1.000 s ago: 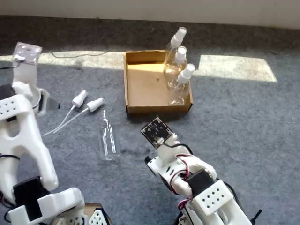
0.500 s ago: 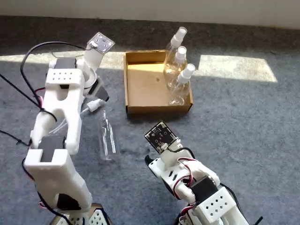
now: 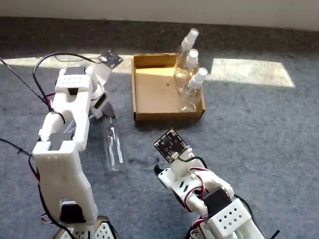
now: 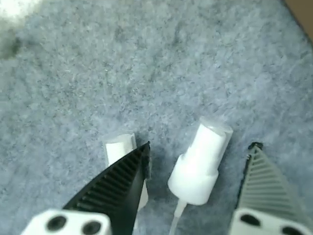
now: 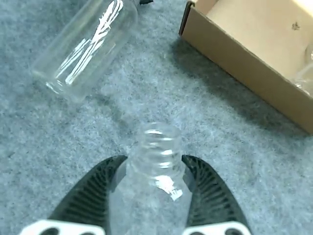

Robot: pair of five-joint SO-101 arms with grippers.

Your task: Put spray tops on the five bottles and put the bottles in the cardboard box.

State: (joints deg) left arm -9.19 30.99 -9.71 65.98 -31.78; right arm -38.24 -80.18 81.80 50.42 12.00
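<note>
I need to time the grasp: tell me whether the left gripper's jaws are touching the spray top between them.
Apart. The left wrist view shows carpet between the spray top and each jaw of the open left gripper.

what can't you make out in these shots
Left wrist view: second spray top, mostly behind the black jaw; nearer spray top, tube cut off by the edge.
Right wrist view: held bottle, lower body cut off by the edge.
High view: left arm covers one of its jaws.
</note>
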